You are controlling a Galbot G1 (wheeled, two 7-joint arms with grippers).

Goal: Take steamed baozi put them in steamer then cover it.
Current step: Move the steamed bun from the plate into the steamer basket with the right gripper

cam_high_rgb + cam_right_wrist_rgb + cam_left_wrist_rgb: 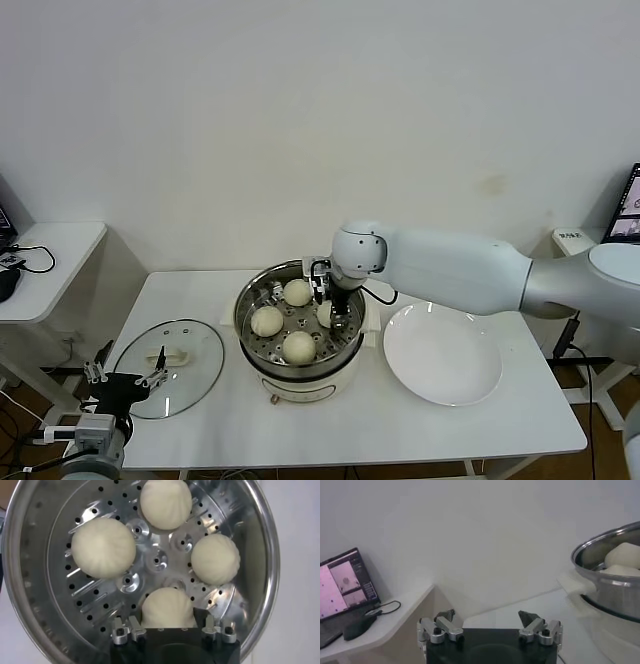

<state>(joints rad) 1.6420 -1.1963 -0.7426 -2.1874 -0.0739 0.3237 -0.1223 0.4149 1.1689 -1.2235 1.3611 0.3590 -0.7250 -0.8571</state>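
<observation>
Right gripper: the right gripper (334,311) reaches down into the steamer (252,335) on its plate-facing side, directly over one bun.
Right fingers: in the right wrist view the two fingers (126,630) stand spread on either side of the nearest baozi (167,609); whether the pads touch the dough cannot be told, and the bun rests on the perforated tray (95,600).
Left gripper: the left gripper (126,378) is held well up at the table's near left corner, beside the near rim of the cover (196,362), with its fingers (443,627) parted and nothing between them.
Steamed baozi: four steamed baozi (267,321) lie inside the steamer, set in a ring around the tray's centre and apart from one another; in the head view the fourth is partly hidden behind the right gripper.
Steamer: it stands near the middle of the white table (420,425), uncovered, steel rim above a white base.
Cover: the glass lid lies flat on the table to the steamer's left, handle (163,357) upward, close to but clear of the pot.
Plate: the white plate (443,352) lies bare on the steamer's right, its rim just beside the pot's base.
Edges: the cover's left rim lies close to the table's left edge; the plate sits well inside the right edge.
Open room: bare tabletop shows in front of the steamer and behind the cover.
Surroundings: a side table (60,245) with a cable stands further left, and a laptop (342,587) shows in the left wrist view.
</observation>
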